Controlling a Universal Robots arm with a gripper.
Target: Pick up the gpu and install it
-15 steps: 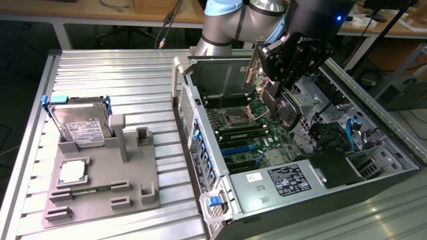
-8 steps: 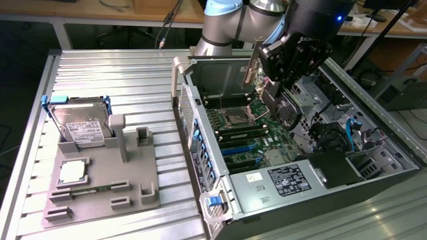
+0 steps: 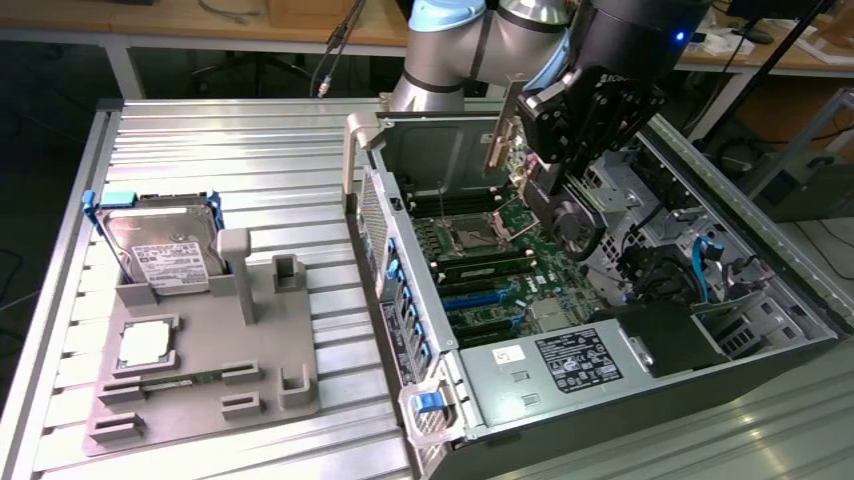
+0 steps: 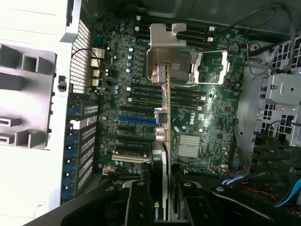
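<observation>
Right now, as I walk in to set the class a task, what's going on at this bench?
The robot arm's pincer is shut on the gpu, holding the card on edge over the motherboard inside the open computer case. The card looks clear of the board, not seated in a slot. A hard drive stands in the grey tray beside the case, at the exterior view's left.

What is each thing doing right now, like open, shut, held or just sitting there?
gpu, held on edge by the gripper, above the motherboard.
gripper, shut on the gpu.
computer case, lying on its side, open.
hard drive, standing in the gray holder, untouched.
processor chip, lying flat in the gray holder.
</observation>
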